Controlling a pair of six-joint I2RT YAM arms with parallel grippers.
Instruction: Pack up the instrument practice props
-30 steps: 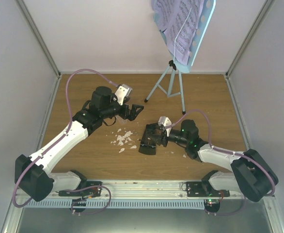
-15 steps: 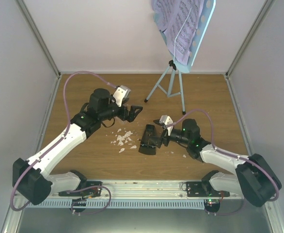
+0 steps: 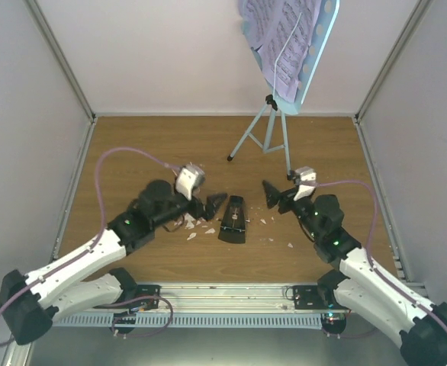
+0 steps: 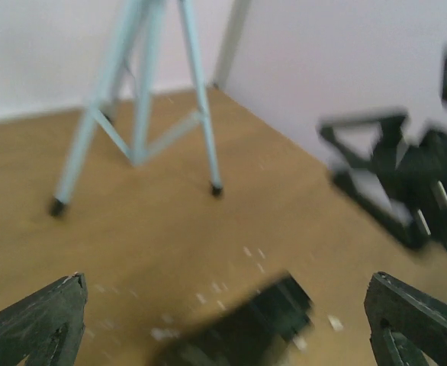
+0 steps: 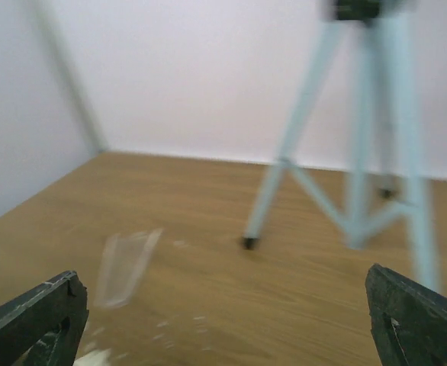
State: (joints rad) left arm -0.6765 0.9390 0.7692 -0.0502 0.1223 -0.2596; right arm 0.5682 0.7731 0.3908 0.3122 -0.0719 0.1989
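Right end effector [image 3: 273, 195] backed off metronome [image 3: 233, 221], spread wide.

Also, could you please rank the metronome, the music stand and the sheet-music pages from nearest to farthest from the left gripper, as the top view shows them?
1. metronome, lying on the table just right of the left gripper.
2. music stand, standing at the back right.
3. sheet-music pages, up on the stand's desk.
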